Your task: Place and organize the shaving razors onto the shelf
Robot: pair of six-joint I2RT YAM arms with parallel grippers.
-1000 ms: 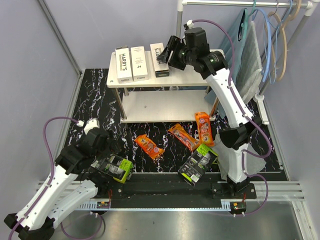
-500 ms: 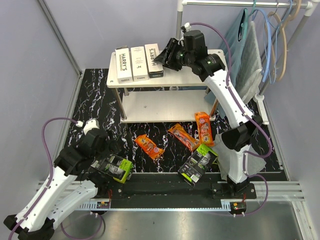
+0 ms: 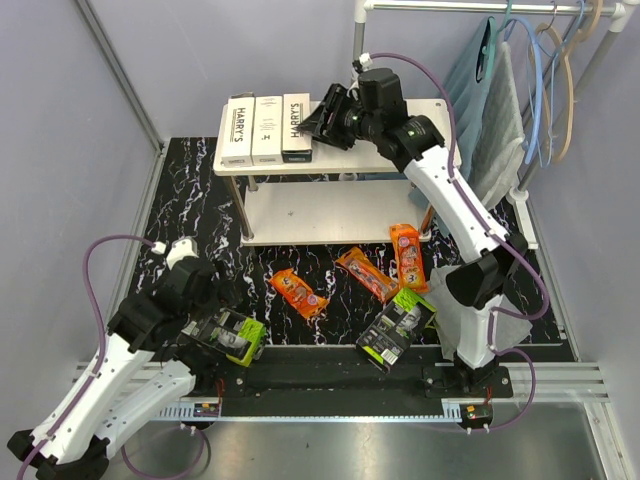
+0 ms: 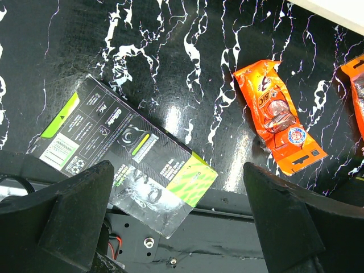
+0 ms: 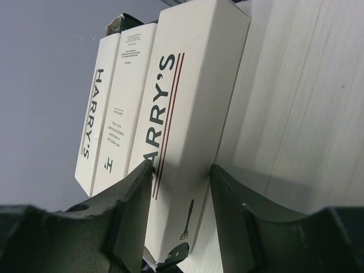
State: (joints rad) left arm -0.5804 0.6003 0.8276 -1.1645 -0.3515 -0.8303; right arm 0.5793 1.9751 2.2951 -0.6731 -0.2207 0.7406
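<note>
Three white HARRY'S boxes lie side by side at the left of the shelf's top board (image 3: pixel 400 140). My right gripper (image 3: pixel 318 118) is pressed against the right side of the rightmost box (image 3: pixel 296 126), which touches its neighbours; in the right wrist view that box (image 5: pixel 187 96) shows between the fingers. My left gripper (image 3: pixel 205 320) hangs open just above a black-and-lime blister pack (image 3: pixel 232 335), which also shows between its fingers in the left wrist view (image 4: pixel 122 151). Three orange packs (image 3: pixel 298 292) (image 3: pixel 366 274) (image 3: pixel 407 256) and a second black-and-lime pack (image 3: pixel 396 330) lie on the black mat.
The shelf's lower board (image 3: pixel 320 212) is bare. A clothes rail with hangers and hanging cloths (image 3: pixel 520 90) stands at the right behind my right arm. Blue walls close the left and back. A metal mounting rail (image 3: pixel 330 385) runs along the front edge.
My right gripper has pushed the third box left, set it against the other two, and the whole row has slid left. The left arm has not moved.
</note>
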